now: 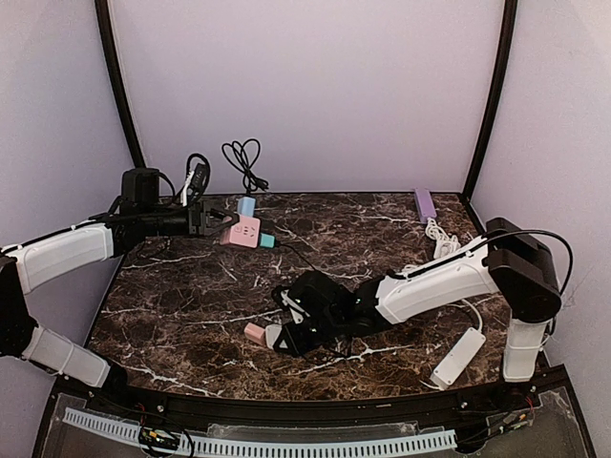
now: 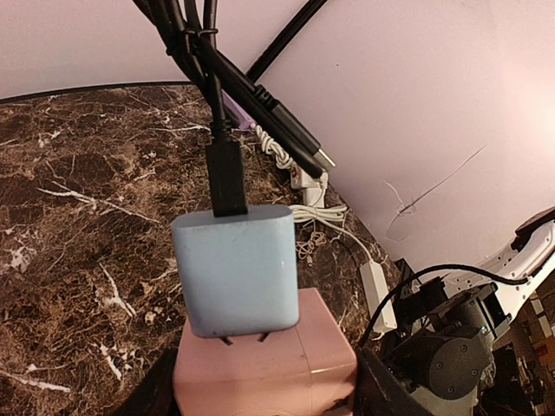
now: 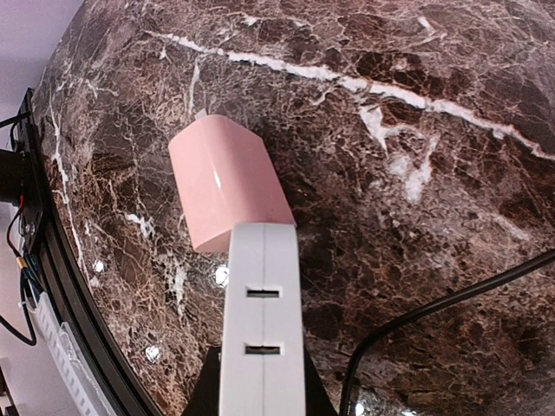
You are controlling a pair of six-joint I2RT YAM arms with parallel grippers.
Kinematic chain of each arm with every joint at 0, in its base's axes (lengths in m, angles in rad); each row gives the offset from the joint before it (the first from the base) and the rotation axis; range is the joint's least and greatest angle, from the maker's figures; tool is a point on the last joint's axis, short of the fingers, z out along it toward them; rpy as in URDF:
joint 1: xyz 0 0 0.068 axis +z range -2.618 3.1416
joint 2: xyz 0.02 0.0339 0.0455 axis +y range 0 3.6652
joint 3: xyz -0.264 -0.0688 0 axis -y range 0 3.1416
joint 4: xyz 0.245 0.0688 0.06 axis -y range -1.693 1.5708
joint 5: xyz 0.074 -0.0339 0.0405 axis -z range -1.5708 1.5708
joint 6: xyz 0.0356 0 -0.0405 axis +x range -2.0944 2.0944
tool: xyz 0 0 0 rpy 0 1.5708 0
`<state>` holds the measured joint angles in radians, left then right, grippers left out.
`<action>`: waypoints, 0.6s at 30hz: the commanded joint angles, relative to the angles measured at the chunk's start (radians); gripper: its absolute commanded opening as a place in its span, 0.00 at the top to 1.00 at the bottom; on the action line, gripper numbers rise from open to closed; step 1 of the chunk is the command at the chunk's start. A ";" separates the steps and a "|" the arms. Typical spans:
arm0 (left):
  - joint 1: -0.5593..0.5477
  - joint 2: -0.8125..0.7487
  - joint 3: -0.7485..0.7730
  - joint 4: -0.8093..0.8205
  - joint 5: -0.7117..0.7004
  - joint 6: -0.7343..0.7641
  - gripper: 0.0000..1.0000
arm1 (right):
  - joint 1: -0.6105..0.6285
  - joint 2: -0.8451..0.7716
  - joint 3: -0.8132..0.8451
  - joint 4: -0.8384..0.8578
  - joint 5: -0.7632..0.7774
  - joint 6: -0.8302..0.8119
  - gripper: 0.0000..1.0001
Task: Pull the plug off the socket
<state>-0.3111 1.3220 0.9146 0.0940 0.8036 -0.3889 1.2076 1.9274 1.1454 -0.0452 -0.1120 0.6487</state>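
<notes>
My left gripper [image 1: 212,223] is shut on the pink cube socket [image 1: 241,232] and holds it above the table's back left. In the left wrist view the socket [image 2: 277,368] sits between my dark fingers [image 2: 381,394]. A light blue plug [image 2: 236,269] stands in the socket's top face with a sliver of its prongs showing and a black cable [image 2: 225,173] leaving its far end. From above, the blue plug [image 1: 246,205] is on the socket's far side and a teal plug [image 1: 268,241] on its right. My right gripper [image 3: 260,394] is shut on a white adapter [image 3: 263,321], low over the table's middle.
A small flat pink block [image 3: 227,182] sits at the white adapter's far end, close over the marble. A long white power strip [image 1: 458,355] lies front right, with a coiled white cord [image 1: 439,239] and a purple block [image 1: 424,203] at the back right. Black cables [image 1: 245,162] hang at the back wall.
</notes>
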 commanded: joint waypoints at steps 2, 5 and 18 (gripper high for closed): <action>0.006 -0.025 0.003 0.026 0.020 0.027 0.99 | -0.019 0.041 0.052 0.006 -0.045 0.022 0.83; 0.006 -0.023 0.001 0.024 0.020 0.030 0.99 | -0.029 0.048 0.053 0.006 -0.046 0.030 0.66; 0.004 -0.028 -0.006 0.032 0.025 0.038 0.99 | -0.045 -0.064 -0.036 -0.021 0.084 0.020 0.26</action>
<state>-0.3111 1.3220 0.9146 0.0933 0.8040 -0.3752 1.1706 1.9415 1.1530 -0.0586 -0.1059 0.6811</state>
